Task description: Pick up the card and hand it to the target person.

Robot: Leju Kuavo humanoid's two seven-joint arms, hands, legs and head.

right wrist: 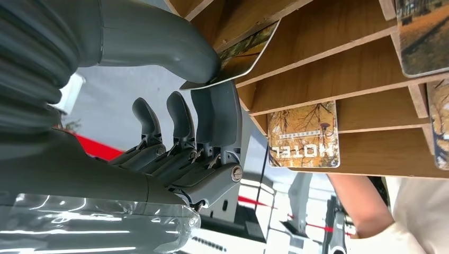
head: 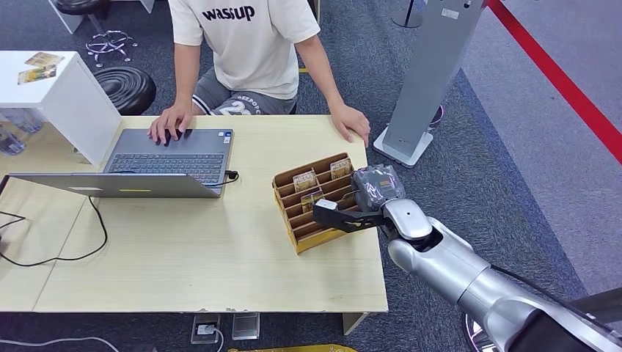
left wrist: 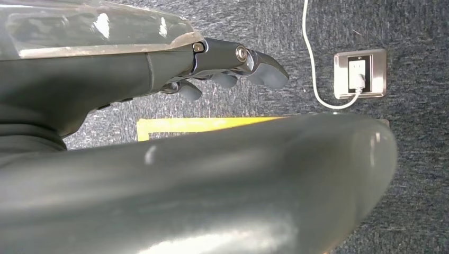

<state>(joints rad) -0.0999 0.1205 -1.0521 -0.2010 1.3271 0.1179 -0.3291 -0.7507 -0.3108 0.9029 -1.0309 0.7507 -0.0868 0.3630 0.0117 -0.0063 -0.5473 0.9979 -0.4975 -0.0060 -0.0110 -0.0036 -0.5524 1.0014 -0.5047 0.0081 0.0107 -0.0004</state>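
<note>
Grasp stage is in hand. Right hand (head: pixel 350 213) is at the right side of the wooden card rack (head: pixel 317 233) on the table (head: pixel 183 249). In the right wrist view, its thumb (right wrist: pixel 174 42) and a finger (right wrist: pixel 222 114) pinch the corner of one card (right wrist: pixel 241 55), which sits partly in its slot; the remaining fingers are curled clear. Other cards, one marked HOTEL (right wrist: pixel 303 135), stand in neighbouring slots. Left hand (left wrist: pixel 233 66) hangs over carpet, fingers loosely bent, holding nothing. Judgement: next move calls for drawing the card straight out along its slot, then carrying it across to the seated person (head: pixel 249 51), whose hand (head: pixel 352 123) rests on the table edge nearby.
</note>
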